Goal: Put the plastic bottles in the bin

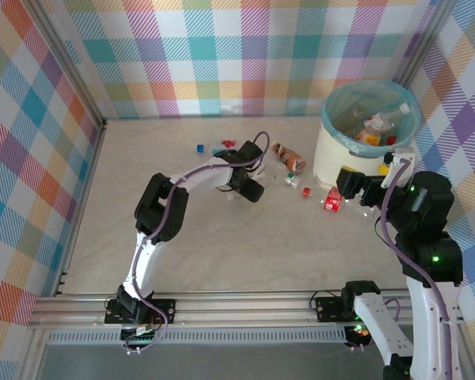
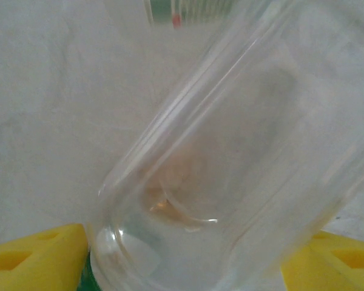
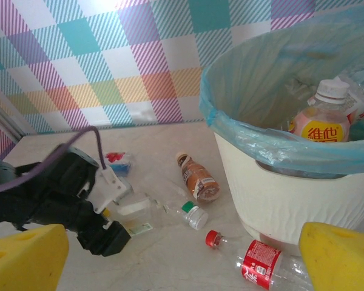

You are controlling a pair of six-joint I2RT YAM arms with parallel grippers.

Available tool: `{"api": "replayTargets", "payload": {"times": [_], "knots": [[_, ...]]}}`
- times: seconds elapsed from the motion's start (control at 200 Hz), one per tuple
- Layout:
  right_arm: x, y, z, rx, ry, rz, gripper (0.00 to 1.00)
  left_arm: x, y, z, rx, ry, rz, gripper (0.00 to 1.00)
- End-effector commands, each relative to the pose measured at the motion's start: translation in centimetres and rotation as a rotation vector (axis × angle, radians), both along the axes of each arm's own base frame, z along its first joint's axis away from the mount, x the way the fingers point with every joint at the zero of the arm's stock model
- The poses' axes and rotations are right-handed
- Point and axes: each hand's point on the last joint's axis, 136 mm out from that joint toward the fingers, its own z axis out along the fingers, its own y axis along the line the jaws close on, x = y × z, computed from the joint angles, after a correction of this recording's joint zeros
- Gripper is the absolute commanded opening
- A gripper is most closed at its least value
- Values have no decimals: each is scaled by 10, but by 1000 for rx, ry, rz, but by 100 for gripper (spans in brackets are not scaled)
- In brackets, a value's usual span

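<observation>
Even, diffuse light washes the pale table [image 1: 245, 261] in the overhead view, where the arms [image 1: 154, 215] cast only faint, soft shadows and detail stays crisp to the edges. At the left wrist, a clear bottle [image 2: 230, 151] sits too close to the lens and dissolves into blur, pale highlights streaking its wall. The right wrist view is bright, the checked wall [image 3: 79, 60] clear at the top edge, the bin [image 3: 291, 182] evenly lit, the yellow fingers [image 3: 24, 260] soft in the near corners.
</observation>
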Motion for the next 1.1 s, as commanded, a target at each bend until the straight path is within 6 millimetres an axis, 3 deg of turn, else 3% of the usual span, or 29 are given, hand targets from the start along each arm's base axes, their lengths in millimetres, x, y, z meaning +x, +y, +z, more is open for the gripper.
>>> {"api": "replayTargets", "payload": {"times": [0.0, 0.11, 0.325, 0.42, 0.565, 0.79, 1.005, 1.1], "knots": [[-4, 5, 1, 2, -3, 30, 97, -23, 21, -39, 93, 128, 47, 80], [-6, 5, 0, 2, -1, 31, 97, -24, 19, -38, 81, 131, 49, 76], [-9, 7, -1, 12, 1, 42, 97, -33, 20, -23, 44, 133, 40, 59], [-9, 9, -2, 28, 5, 50, 97, -39, 20, -9, 6, 113, 38, 55], [-9, 15, -2, 62, 14, 76, 96, -50, 21, 30, -84, 56, 33, 48], [-4, 38, -1, 157, 51, 190, 95, -79, 12, 120, -336, -115, -20, 45], [-1, 83, 5, 392, 107, 452, 93, -142, -12, 223, -631, -325, -239, 46], [-1, 97, 12, 461, 107, 529, 94, -169, -14, 255, -705, -369, -313, 46]]}}
